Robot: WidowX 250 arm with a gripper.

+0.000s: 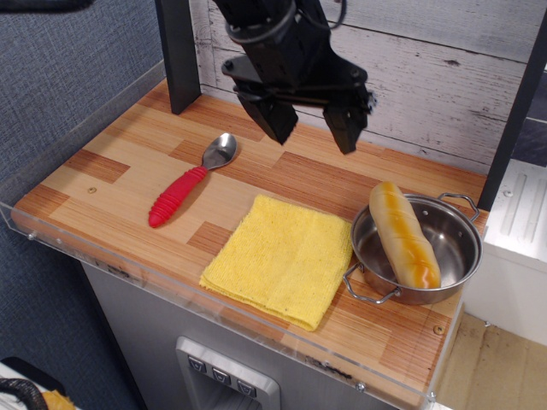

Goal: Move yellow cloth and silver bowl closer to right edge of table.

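At the left of the striped light and reddish-brown wood plank surface with its clear acrylic rim lies a small silver spoon with a ribbed red handle, its bowl pointing toward the back wall and its handle toward the front edge. To its right, in the middle of the surface near the front rim, the bright yellow fuzzy folded square cloth lies flat, one corner turned toward the front edge. Above and behind the cloth, the black end effector hangs in the air over the wood, well clear of everything; its two dark fingers point down and are spread wide apart with nothing between them. Just beside the cloth's right edge, touching or nearly touching it, sits the shiny round shallow steel bowl with two wire loop handles, close to the surface's right end. One handle faces the front edge, the other the back. Inside the bowl rests a long golden-brown bread roll, leaning across the bowl's left side with its upper end above the rim.
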